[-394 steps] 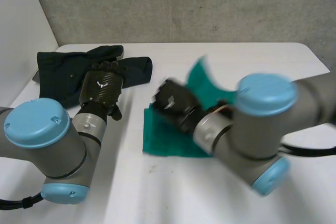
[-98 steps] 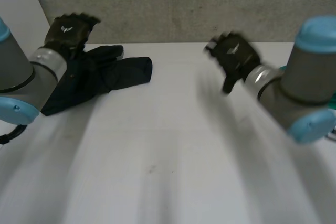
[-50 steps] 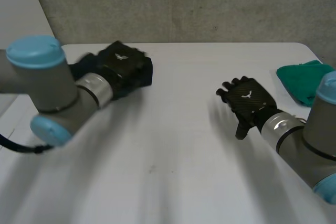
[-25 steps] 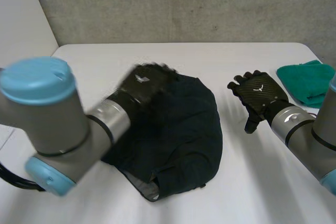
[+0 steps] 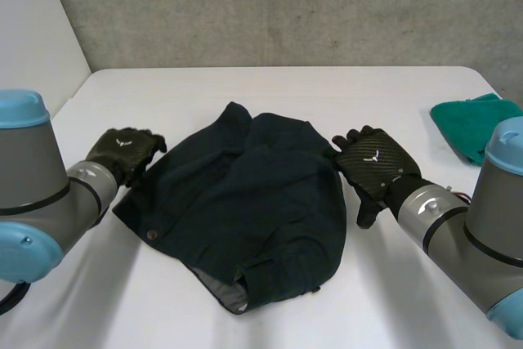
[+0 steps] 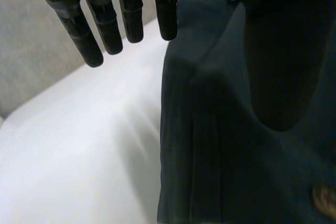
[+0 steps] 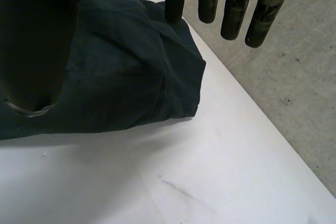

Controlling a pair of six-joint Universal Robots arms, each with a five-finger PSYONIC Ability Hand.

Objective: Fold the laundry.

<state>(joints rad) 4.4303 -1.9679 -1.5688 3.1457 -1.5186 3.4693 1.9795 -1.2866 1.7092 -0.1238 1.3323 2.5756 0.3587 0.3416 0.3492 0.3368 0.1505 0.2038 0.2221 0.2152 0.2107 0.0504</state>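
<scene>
Dark garment, probably shorts, lay rumpled mid-bench. Left hand was at its left edge, right hand at its right edge. Both had fingers straight, holding nothing. Cloth looked soft, limp, light. Best pinched at hem corners, not bulk.

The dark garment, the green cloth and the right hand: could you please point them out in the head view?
dark garment point(image 5: 270, 202), head view, middle of its fabric.
green cloth point(image 5: 472, 124), head view, middle of its visible part.
right hand point(image 5: 374, 161), head view, back of the hand.
</scene>
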